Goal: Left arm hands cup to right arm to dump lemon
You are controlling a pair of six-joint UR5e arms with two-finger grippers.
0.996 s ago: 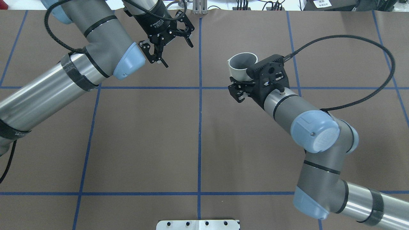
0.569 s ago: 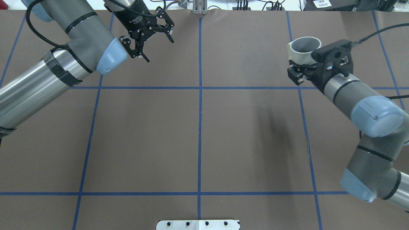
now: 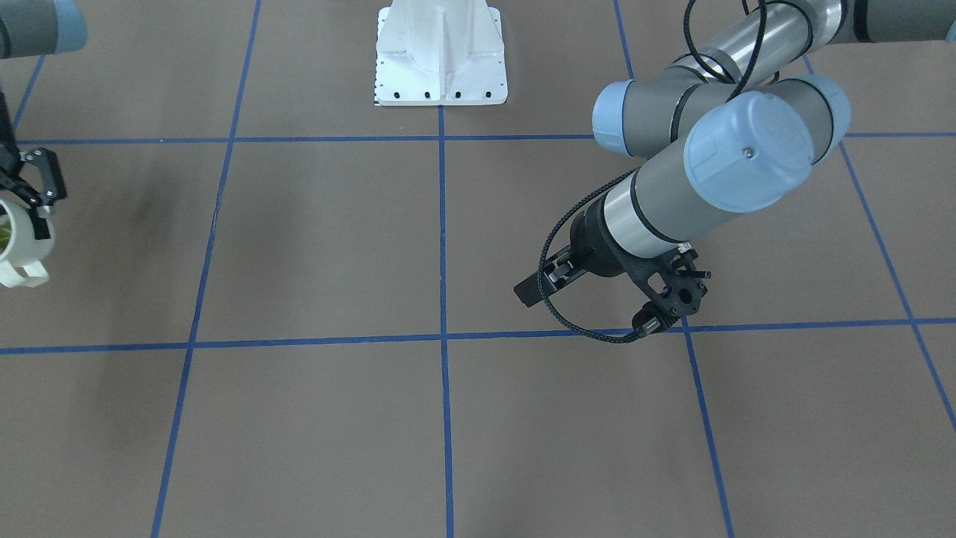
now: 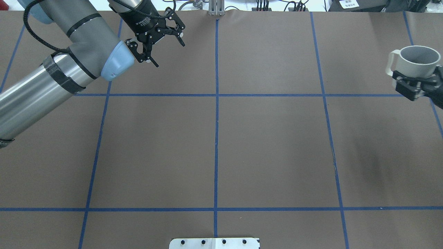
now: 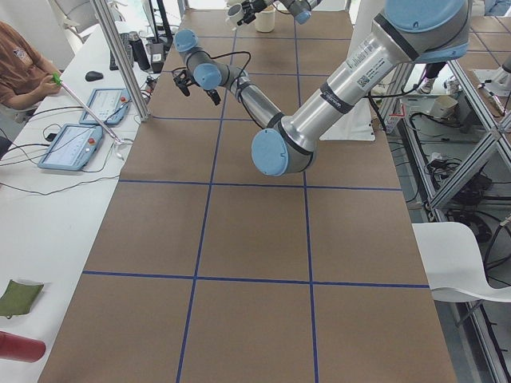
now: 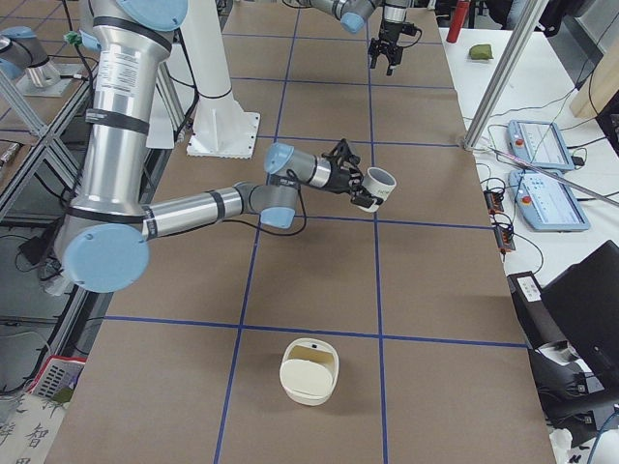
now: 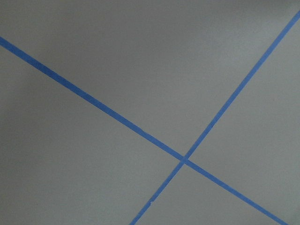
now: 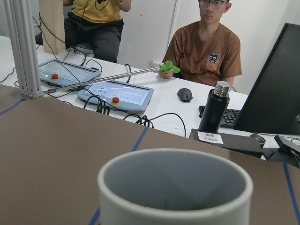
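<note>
The cream-white cup (image 4: pixel 417 60) is upright at the overhead view's far right edge, its handle pointing left and its inside grey. My right gripper (image 4: pixel 412 84) is shut on the cup's side and holds it above the table. The cup also shows in the front view (image 3: pixel 19 250), the right-side view (image 6: pixel 379 187) and the right wrist view (image 8: pixel 176 187). The lemon is hidden in most views; a yellow-green sliver (image 3: pixel 3 233) shows in the cup's mouth at the front view's left edge. My left gripper (image 4: pixel 161 45) is open and empty at the far left.
A cream lidded container (image 6: pixel 309 379) sits on the table towards the robot's right end. The white base plate (image 3: pixel 441 67) is at the robot's side. Beyond the table's far edge are tablets (image 8: pixel 117 93), a black bottle (image 8: pixel 214 110) and operators.
My right arm has carried the cup from near the table's middle out to the far right edge. My left arm has drawn back to the left, still open.
</note>
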